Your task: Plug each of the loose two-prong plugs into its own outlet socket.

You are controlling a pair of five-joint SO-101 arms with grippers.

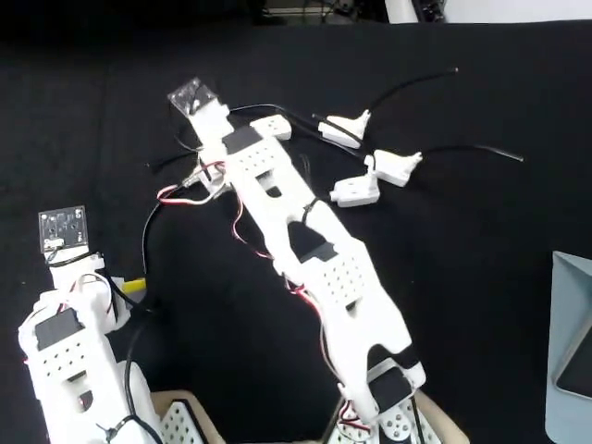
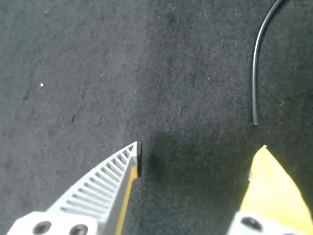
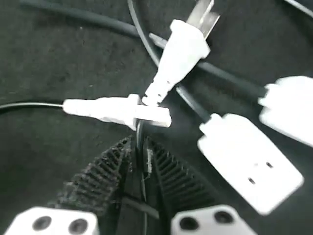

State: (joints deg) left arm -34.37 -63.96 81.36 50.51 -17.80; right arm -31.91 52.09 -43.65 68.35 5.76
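Right gripper [image 3: 140, 144] clamped on thin black cord [image 3: 139, 129], seemingly tail of two-prong plug [image 3: 181, 49], so I can drag it toward outlet socket [image 3: 249, 164]. Left gripper [image 2: 200, 147] wide, empty, parked clear.

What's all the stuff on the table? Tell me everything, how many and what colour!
White two-prong plugs: two, white, touching each other in the middle of the table.
White plastic outlet sockets: four, white, side by side next to the plugs.
Thin black cables: several, black, trailing from the plugs and sockets.
Black cloth table: one, black, under everything.
Grey-blue tray: one, grey-blue, at the table's right edge.
Right gripper: one, shut on one of the cables, right beside the plugs.
Left gripper: one, open, grey and yellow fingers, over bare cloth near a loose cable end.
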